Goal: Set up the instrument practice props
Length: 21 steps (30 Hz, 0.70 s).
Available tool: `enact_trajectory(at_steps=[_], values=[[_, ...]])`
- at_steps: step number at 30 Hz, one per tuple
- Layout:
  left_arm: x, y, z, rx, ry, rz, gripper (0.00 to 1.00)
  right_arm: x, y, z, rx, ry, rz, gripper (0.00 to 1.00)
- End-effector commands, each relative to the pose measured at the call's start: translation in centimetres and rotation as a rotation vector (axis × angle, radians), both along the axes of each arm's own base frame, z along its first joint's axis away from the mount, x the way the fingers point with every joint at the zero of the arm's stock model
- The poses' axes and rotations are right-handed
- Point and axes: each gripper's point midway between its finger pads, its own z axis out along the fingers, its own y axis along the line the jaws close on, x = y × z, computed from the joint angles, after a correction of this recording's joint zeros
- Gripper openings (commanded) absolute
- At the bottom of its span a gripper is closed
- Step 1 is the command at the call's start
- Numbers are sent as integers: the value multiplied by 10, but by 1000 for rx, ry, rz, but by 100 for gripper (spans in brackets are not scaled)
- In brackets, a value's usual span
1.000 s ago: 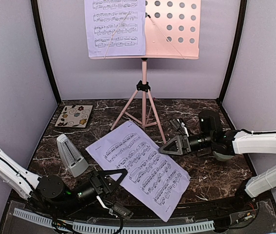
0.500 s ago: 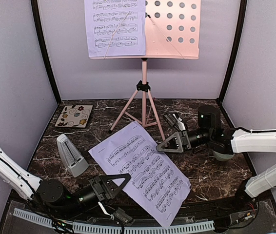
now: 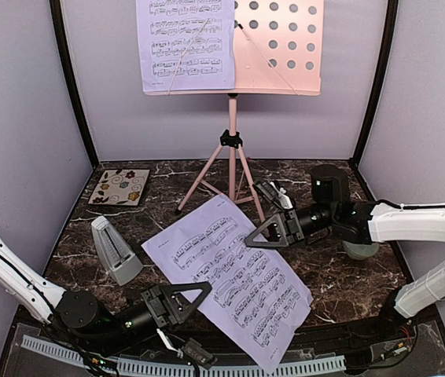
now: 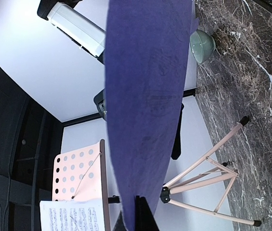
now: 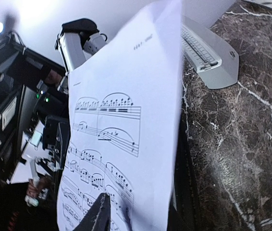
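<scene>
Over the desk [image 3: 340, 271], the loose sheet-music page [image 3: 230, 275], lying far-left to near-right, is held by its near-left edge in the closed jaws of the left gripper [image 3: 195, 292]; those of the right gripper [image 3: 258, 238] are set narrowly about its far-right edge, grip not discernible.

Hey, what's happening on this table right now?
Two robot arms are handling a pale lavender sheet-music page over the dark marble table. The left pincer is shut on its near edge, and the right pincer has the far edge between its fingers, though whether it is clamped is unclear. A second lavender page already sits on the left half of the pink perforated-metal music stand; the right half is bare. The white-grey pyramid metronome stands untouched at the left.
</scene>
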Motion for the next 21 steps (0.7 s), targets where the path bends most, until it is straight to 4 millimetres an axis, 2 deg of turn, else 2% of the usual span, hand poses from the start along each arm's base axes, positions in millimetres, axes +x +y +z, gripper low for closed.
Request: enact_trajectory(at_steps=[1,2,3,6,7,10,15,21], values=[[5,7,12,-56,18,34,0,-7,2,26,61,-65,42,13],[6,8,9,-51,21,43,0,-5,2,29,61,-82,35,3],[8,10,6,-46,23,53,5,-1,2,30,49,-98,18,0],[16,17,-3,-50,52,94,27,12,-3,33,-5,-175,-48,0],[19,21,-7,-59,71,108,37,18,-6,39,-12,-219,-78,0],[31,32,-20,-104,179,162,55,31,-14,62,-10,-354,-169,0],[48,37,-34,-251,539,231,69,43,-30,98,-3,-571,-286,0],[74,35,-10,-632,1119,149,71,40,-46,124,22,-742,-339,0]])
